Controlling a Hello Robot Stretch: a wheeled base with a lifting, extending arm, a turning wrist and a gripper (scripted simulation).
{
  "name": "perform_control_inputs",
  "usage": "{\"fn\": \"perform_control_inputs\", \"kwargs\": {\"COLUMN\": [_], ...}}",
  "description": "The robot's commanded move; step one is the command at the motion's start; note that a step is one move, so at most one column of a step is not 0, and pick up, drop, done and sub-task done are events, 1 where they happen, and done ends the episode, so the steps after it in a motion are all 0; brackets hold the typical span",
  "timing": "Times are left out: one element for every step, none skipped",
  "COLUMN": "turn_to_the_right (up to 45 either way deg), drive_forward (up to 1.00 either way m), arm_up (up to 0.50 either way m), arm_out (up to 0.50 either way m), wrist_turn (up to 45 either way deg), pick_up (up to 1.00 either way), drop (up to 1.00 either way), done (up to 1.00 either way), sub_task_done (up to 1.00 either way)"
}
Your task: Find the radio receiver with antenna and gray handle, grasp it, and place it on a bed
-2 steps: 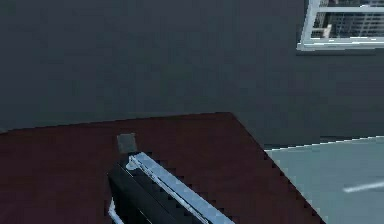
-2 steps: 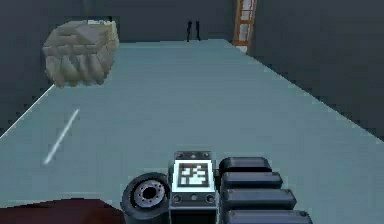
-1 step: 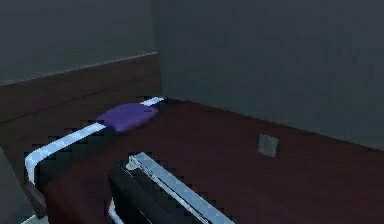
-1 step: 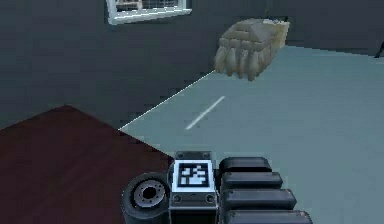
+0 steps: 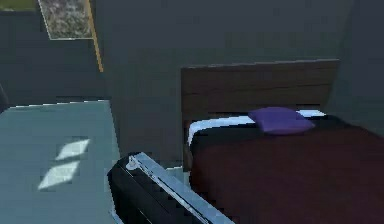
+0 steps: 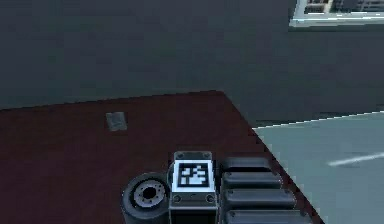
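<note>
- Leftmost in the forward view, a yellow-framed picture (image 5: 68, 18) hangs on the dark wall above a grey-blue surface (image 5: 30, 130) on which two patches of light lie.
- Next, at the bottom edge between that surface and the bed, stands a dark boxy thing (image 5: 150, 195) with a pale grey rail along its upper edge. Its long axis runs from upper left to lower right. I cannot tell what it is.
- Further right stands the bed (image 5: 290, 175) under a dark red cover, with a brown slatted headboard (image 5: 260, 85). A purple pillow (image 5: 281, 120) lies on a white strip at its head.
- On the arm side view's left, a small grey block (image 6: 117, 121) lies on the dark red cover (image 6: 50, 150).
- It looks flat and plain, slightly taller than wide and leaning a little. It is too small to show an antenna or handle, or which way it points, so I cannot tell whether it is the radio.
- Below and right of the block, apart from it, the gripper (image 6: 148, 196) shows as a dark round body. Its fingers cannot be made out, nor how they stand, nor whether it holds anything.
- Just right of the gripper sits a white marker square (image 6: 195, 175), then the dark arm (image 6: 250, 190).
- Right again lies pale grey floor (image 6: 330, 150), with a window (image 6: 335, 10) at the top corner.
</note>
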Motion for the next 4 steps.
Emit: {"fn": "perform_control_inputs", "kwargs": {"turn_to_the_right": [-3.0, 45.0, 45.0, 45.0], "drive_forward": [0.0, 0.0, 0.0, 0.0], "arm_up": [0.0, 0.0, 0.0, 0.0], "arm_out": [0.0, 0.0, 0.0, 0.0], "wrist_turn": [0.0, 0.0, 0.0, 0.0], "pick_up": [0.0, 0.0, 0.0, 0.0], "drop": [0.0, 0.0, 0.0, 0.0], "done": [0.0, 0.0, 0.0, 0.0], "sub_task_done": [0.0, 0.0, 0.0, 0.0]}}
